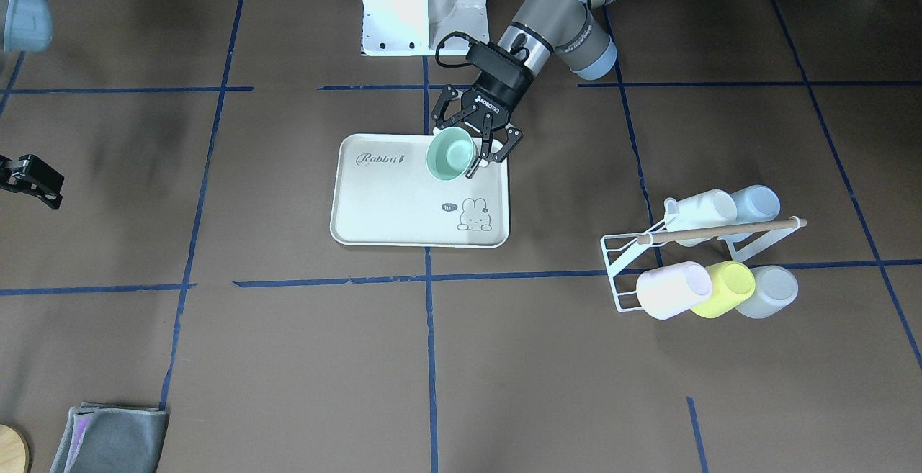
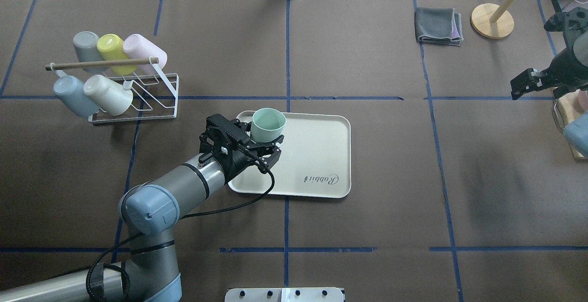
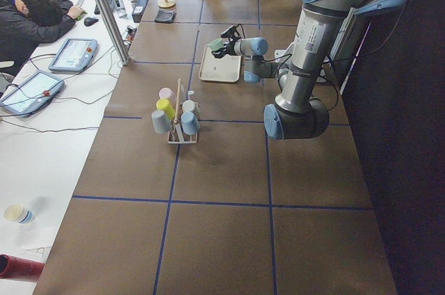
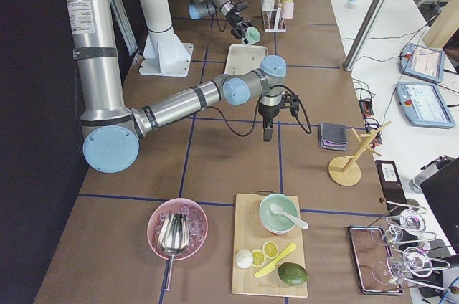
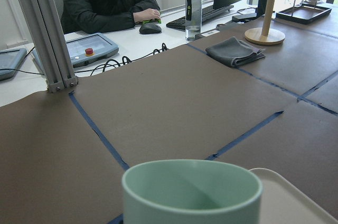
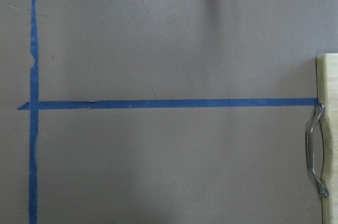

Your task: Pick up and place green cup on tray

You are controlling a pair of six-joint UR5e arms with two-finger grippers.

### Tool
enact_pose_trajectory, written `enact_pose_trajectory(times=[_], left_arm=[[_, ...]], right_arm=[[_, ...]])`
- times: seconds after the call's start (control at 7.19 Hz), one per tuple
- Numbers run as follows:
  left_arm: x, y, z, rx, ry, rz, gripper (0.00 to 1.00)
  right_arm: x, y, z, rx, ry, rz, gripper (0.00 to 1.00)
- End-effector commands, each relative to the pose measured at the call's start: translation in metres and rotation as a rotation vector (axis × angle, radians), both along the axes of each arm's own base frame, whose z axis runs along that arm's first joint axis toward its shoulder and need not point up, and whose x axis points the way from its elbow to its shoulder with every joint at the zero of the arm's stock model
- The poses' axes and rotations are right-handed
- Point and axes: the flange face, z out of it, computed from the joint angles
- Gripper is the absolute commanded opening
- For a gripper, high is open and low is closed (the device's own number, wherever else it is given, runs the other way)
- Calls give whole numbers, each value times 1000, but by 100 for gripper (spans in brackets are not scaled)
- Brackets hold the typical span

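The green cup is upright over the tray's far-left corner in the overhead view. My left gripper is shut on it, one finger on each side. I cannot tell whether the cup's base touches the tray. In the front view the cup shows its teal inside between the left gripper's fingers, over the tray, to the right of the "Rabbit" script. The left wrist view shows the cup's rim close up. My right gripper hangs at the table's right edge, far from the tray; it is open.
A white wire rack with several cups lying on it, among them a yellow one, stands left of the tray. A grey cloth and a wooden stand sit far right. A wooden board lies by the right gripper.
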Motion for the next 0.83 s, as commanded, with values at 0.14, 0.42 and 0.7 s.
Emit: enact_pose_trajectory(times=[0.14,0.42,0.7], left_arm=[[33,-6,-10,15,31,28,38],[48,-13,11,33,69,25,38],[54,-14,10,55,63,23,39]], right_arm=[[0,0,1,-1,1,-1,100],[0,0,3,-4,3,-1,100],[0,0,3,-5,2,0,100]])
